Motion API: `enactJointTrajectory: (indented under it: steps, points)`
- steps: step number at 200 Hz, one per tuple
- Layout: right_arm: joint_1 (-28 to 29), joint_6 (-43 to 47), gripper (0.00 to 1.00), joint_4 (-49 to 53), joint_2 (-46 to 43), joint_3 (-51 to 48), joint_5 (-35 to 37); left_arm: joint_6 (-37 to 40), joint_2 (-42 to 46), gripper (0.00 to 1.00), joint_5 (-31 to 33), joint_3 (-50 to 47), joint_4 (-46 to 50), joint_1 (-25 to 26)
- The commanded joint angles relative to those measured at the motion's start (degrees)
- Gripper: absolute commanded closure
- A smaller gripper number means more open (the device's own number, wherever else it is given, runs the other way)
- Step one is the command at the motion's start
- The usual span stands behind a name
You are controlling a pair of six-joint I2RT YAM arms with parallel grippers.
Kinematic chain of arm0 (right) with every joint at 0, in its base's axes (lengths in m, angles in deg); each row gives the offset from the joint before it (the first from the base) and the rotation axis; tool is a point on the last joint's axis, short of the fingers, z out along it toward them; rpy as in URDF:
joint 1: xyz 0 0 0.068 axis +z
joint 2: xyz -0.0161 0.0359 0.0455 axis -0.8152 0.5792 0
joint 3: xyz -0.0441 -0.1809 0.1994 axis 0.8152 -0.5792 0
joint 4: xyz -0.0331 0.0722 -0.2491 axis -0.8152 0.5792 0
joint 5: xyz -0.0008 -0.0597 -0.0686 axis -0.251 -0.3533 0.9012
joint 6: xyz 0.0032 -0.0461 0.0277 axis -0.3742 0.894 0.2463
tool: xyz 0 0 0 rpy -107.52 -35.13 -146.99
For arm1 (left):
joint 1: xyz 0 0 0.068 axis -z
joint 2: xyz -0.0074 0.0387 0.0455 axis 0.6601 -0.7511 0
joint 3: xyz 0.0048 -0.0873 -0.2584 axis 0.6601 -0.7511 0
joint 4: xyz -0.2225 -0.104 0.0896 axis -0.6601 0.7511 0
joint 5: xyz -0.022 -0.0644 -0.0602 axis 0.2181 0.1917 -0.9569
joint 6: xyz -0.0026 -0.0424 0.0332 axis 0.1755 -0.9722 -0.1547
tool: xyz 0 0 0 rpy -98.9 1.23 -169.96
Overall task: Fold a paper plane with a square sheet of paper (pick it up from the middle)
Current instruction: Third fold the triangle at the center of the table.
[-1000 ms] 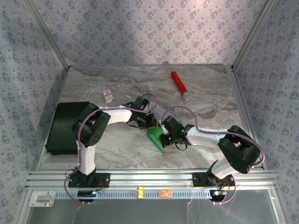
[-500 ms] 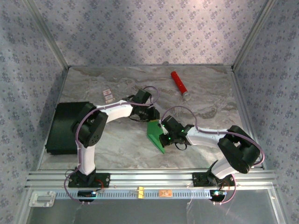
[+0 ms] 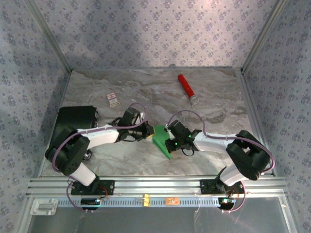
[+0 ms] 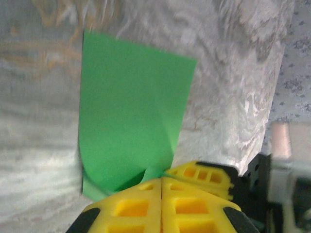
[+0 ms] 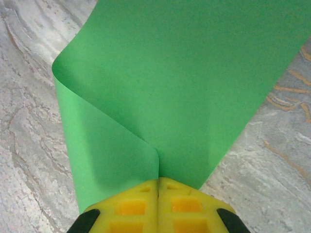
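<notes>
Raised empty off the green paper [image 3: 161,144] at ten o'clock is the left end effector [image 4: 161,180], pinching it from three o'clock the right end effector [image 5: 158,180].

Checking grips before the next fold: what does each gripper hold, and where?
The right gripper pinches the square sheet of paper where it curls over; the left gripper is shut on nothing.

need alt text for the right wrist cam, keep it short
The right end effector, its yellow jaws closed together at the bottom edge of the view, pinches the bright green square sheet of paper where it bends over itself into a soft curl on the left. The sheet fans up and away over the grey marbled tabletop.
</notes>
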Motion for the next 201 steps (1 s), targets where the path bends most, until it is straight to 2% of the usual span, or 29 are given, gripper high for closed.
enactJointTrajectory:
  steps: [1, 30, 120, 201]
  points:
    - [0.3, -0.5, 0.95, 1.3, 1.1, -0.8, 1.0, -6.3, 2.4, 0.96, -1.4, -3.0, -9.7, 2.4]
    - [0.2, -0.3, 0.95, 1.8, 1.0, -0.7, 1.2, -9.4, 1.3, 1.0, -1.6, -5.9, -15.0, 4.5]
    - [0.3, -0.3, 0.95, 2.1, 0.8, -0.8, 1.2, -10.4, -4.7, 1.0, -1.3, -5.5, -19.4, 8.1]
    - [0.3, -0.4, 0.95, 2.2, 0.8, -1.0, 1.4, -9.8, -7.4, 1.0, -0.8, -5.7, -18.2, 8.8]
